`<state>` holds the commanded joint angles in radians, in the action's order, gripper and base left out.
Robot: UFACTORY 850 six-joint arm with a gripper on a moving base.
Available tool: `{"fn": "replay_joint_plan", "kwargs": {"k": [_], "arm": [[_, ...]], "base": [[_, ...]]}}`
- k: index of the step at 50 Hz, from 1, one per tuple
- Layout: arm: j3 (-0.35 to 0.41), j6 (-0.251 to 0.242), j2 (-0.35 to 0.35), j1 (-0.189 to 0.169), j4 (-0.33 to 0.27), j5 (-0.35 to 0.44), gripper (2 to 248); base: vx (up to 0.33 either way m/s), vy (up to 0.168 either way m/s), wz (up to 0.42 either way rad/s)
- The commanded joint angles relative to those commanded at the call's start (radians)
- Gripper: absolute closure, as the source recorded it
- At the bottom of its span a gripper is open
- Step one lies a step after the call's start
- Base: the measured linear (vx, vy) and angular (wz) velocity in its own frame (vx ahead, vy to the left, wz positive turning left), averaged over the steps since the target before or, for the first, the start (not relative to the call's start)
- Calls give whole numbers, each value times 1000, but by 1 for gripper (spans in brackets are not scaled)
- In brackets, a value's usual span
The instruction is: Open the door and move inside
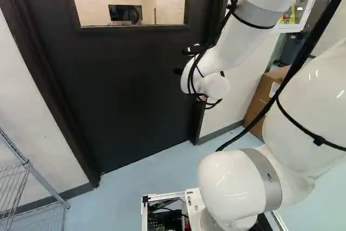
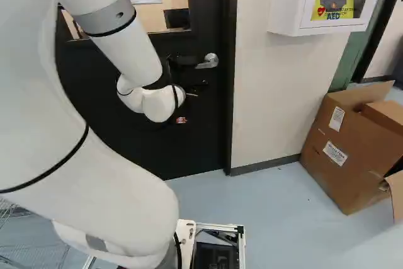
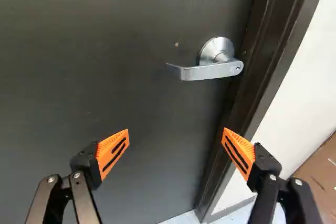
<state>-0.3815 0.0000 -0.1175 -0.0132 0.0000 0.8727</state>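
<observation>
Black door (image 3: pixel 94 61), silver lever (image 3: pixel 207 72) ahead of pincer (image 2: pixel 198 72), fingers apart, labels (image 2: pixel 335 154) on cardboard box (image 2: pixel 343 184), lettered cabinet (image 2: pixel 288 4)

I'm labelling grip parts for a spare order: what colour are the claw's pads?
Orange with black slots; the pads show best in the wrist view.

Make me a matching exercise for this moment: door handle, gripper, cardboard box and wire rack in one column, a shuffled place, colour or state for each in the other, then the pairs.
1. door handle
2. gripper
3. cardboard box
4. wire rack

A. brown, flaps open
B. at the left of the left base view
C. silver, ahead of the gripper
D. open, holding nothing

Pairs: 1-C, 2-D, 3-A, 4-B
</observation>
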Motion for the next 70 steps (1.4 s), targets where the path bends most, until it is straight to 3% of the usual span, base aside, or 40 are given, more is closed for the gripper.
{"fn": "replay_joint_plan", "kwargs": {"k": [29,70], "arm": [[-73,0,4,1,-12,0,3],[-218,0,58,-5,-181,0,3]], "base": [[0,0,0],[0,0,0]]}}
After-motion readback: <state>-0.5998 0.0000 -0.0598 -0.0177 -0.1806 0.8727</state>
